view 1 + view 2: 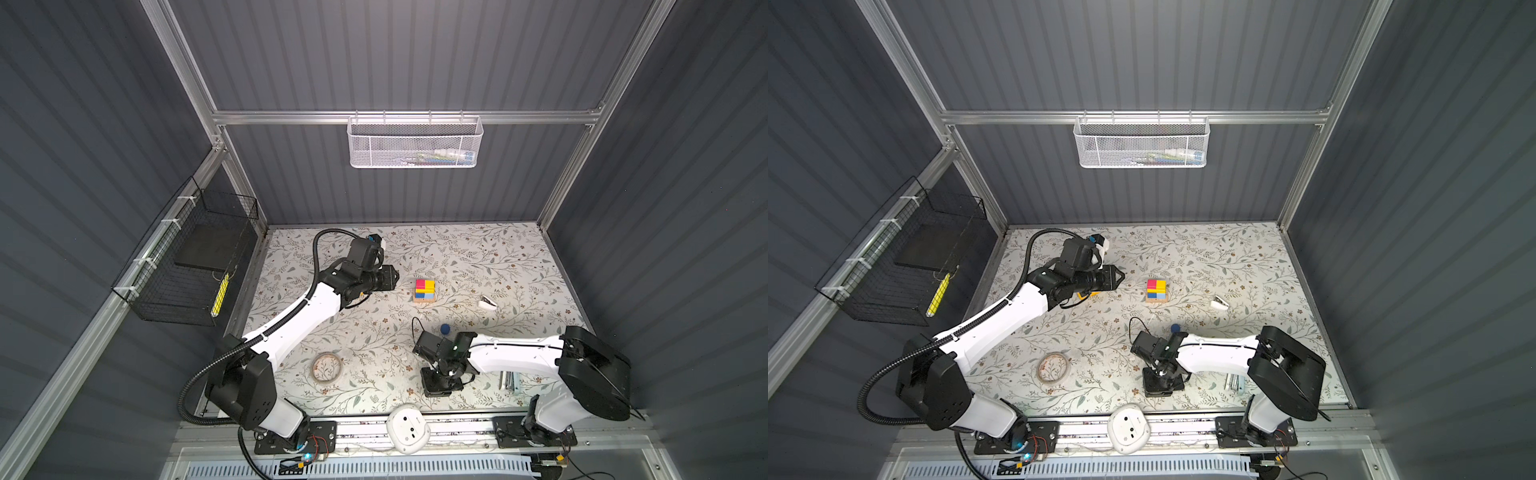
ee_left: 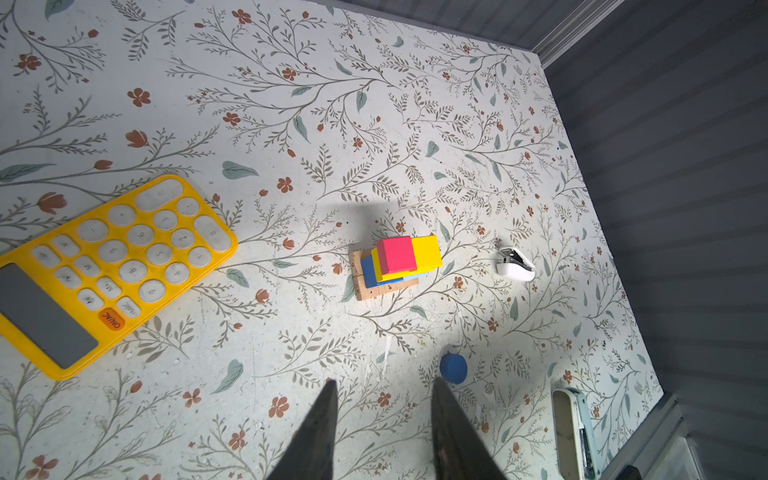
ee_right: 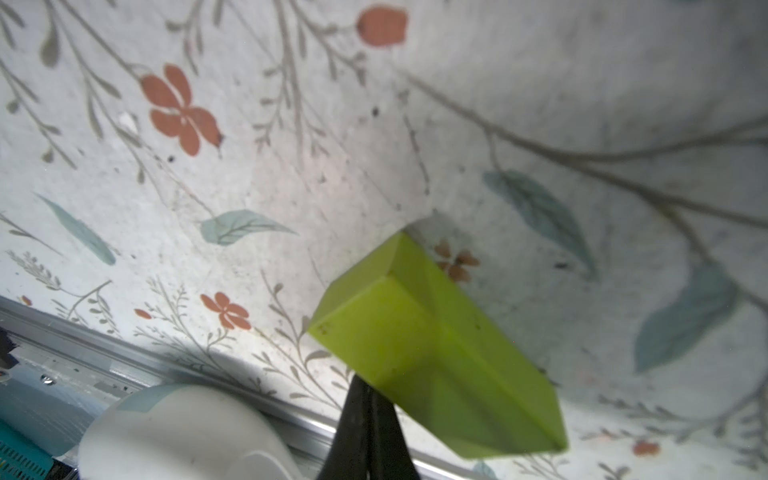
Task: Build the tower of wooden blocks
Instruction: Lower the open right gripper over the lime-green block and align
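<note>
In both top views, a flowery table (image 1: 498, 257) sits inside grey ribbed walls. The tower (image 1: 424, 289) (image 1: 1156, 289) stands mid-table. A blue ball (image 1: 445, 329) lies just robot-side of the tower, and a tape roll (image 1: 327, 367) lies farther off.

Left wrist view: the left gripper (image 2: 383, 381) is spread apart and empty. It faces the tower, which has a pink cube (image 2: 397, 253) on top. A calculator (image 2: 104, 266) near the tower reads "ON/AC".

Right wrist view: the right gripper (image 3: 365, 390) is pinched together, with its tips at a lime bar (image 3: 436, 345) on the table.

Bright middle, dark surround, soft shadows — right wrist view blurred
</note>
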Action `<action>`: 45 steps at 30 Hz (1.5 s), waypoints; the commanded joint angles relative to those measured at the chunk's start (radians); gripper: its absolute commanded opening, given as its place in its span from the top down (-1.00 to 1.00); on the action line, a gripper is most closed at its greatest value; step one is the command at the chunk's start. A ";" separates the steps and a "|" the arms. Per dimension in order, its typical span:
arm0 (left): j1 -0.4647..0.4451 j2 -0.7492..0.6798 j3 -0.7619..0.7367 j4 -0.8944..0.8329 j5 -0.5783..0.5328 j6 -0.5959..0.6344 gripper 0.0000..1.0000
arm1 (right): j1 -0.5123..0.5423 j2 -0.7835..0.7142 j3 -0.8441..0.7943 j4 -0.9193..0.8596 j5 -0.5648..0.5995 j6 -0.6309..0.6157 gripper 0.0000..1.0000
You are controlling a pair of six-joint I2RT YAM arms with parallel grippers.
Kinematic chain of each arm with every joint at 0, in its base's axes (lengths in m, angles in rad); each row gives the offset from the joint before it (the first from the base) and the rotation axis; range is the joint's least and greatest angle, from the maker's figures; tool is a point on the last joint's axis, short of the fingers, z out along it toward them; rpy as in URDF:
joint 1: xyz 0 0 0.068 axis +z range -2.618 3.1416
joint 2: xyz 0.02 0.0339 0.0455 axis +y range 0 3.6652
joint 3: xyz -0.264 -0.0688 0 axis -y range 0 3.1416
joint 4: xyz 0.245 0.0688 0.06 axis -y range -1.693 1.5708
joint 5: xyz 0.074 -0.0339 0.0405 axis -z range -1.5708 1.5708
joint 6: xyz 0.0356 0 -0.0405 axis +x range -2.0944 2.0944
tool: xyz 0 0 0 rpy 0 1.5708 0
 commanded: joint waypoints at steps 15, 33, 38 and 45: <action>0.005 0.019 -0.007 -0.006 -0.028 0.008 0.25 | -0.102 -0.017 -0.038 -0.100 0.131 -0.062 1.00; 0.005 0.020 0.001 -0.025 -0.059 0.016 0.25 | -0.173 -0.065 0.003 -0.160 0.155 -0.128 0.85; 0.005 0.013 -0.006 -0.023 -0.063 0.018 0.25 | -0.149 -0.146 0.022 -0.236 0.206 -0.128 0.20; 0.005 0.011 -0.011 -0.021 -0.066 0.029 0.25 | -0.144 -0.161 0.032 -0.228 0.243 -0.230 -0.41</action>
